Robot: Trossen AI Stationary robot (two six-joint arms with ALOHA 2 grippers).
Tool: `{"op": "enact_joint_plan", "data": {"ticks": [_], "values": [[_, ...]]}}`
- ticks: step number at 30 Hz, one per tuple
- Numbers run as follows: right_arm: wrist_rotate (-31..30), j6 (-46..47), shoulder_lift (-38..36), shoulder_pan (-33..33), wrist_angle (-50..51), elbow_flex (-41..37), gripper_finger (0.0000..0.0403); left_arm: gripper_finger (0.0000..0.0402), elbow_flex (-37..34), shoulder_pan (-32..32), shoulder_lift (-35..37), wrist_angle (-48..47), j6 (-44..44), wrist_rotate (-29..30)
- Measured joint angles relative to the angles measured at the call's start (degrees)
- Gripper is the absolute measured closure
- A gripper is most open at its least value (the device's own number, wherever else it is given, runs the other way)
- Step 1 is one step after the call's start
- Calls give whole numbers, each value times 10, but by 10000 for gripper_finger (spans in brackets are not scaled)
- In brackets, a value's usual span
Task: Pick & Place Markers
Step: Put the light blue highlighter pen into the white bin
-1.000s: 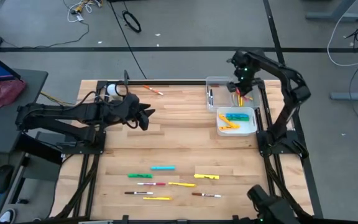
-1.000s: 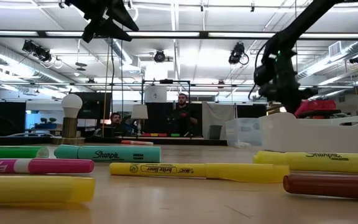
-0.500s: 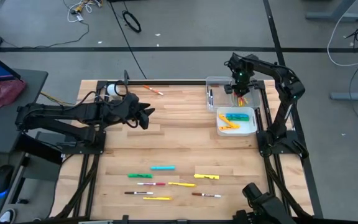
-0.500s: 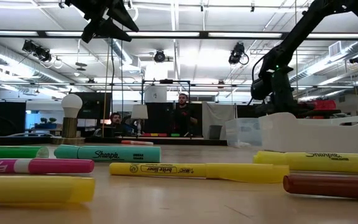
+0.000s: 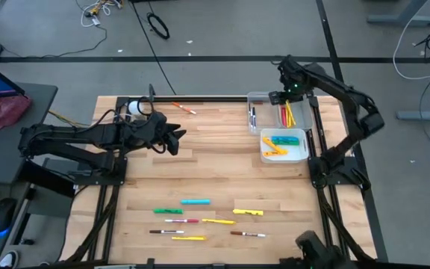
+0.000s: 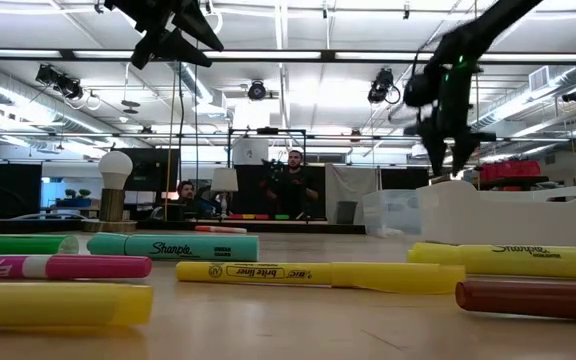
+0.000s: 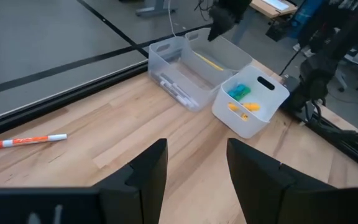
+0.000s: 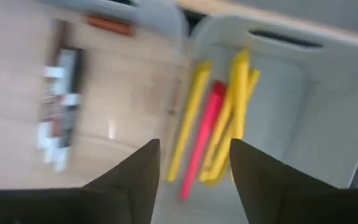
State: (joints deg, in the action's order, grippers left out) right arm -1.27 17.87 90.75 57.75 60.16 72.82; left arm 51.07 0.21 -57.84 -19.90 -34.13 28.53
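Over the far right corner of the desk, the right claw hangs above the clear bins, released and grasping nothing; in the right wrist view its two dark fingers stand apart with open space between them. Directly below, the divided bin holds thin yellow markers and one pink-red marker in one compartment, and white-barrelled markers in the neighbouring compartment. Just beside it, nearer the desk's middle, the second bin contains a cyan marker and yellow ones. The left claw waits above the far left part of the desk, well apart from the bins, jaws parted and empty, as the left wrist view shows. One white marker with an orange-red cap lies alone near the far edge, between the left claw and the bins. A white ball on a grey base stands at the far left corner. Along the near edge lies the remaining group of markers: a green one, a cyan one, a thick yellow one, and thinner white and yellow ones. In the low view two people show in the room behind.
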Motion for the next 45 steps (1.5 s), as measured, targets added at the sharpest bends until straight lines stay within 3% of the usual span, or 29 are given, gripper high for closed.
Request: {"op": "enact_joint_plan", "data": {"ticks": [5, 11, 18, 23, 27, 31, 34, 38, 45], "values": [[0, 32, -89, -97, -2, 0, 211, 228, 0, 0, 0, -1, 13, -44], [-9, 103, -157, -292, -30, 0, 229, 228, 0, -1, 0, -10, 37, -124], [-87, 152, -165, -543, -69, -10, 247, 228, 0, -30, 0, -70, 60, -178], [-136, 204, -163, -667, -158, -97, 250, 228, 0, -77, -3, -133, 21, -194], [-137, 262, -162, -707, -235, -179, 250, 228, 0, -123, -6, -168, -63, -177], [-71, 261, -162, -724, -322, -226, 239, 228, 0, -178, -26, -164, -120, -150], [-23, 221, -162, -734, -390, -245, 225, 228, 0, -216, -64, -154, -107, -148], [17, 206, -162, -746, -402, -247, 207, 228, 0, -250, -135, -124, -101, -147], [24, 205, -173, -780, -398, -247, 202, 228, 0, -259, -285, 26, -86, -137]]}}
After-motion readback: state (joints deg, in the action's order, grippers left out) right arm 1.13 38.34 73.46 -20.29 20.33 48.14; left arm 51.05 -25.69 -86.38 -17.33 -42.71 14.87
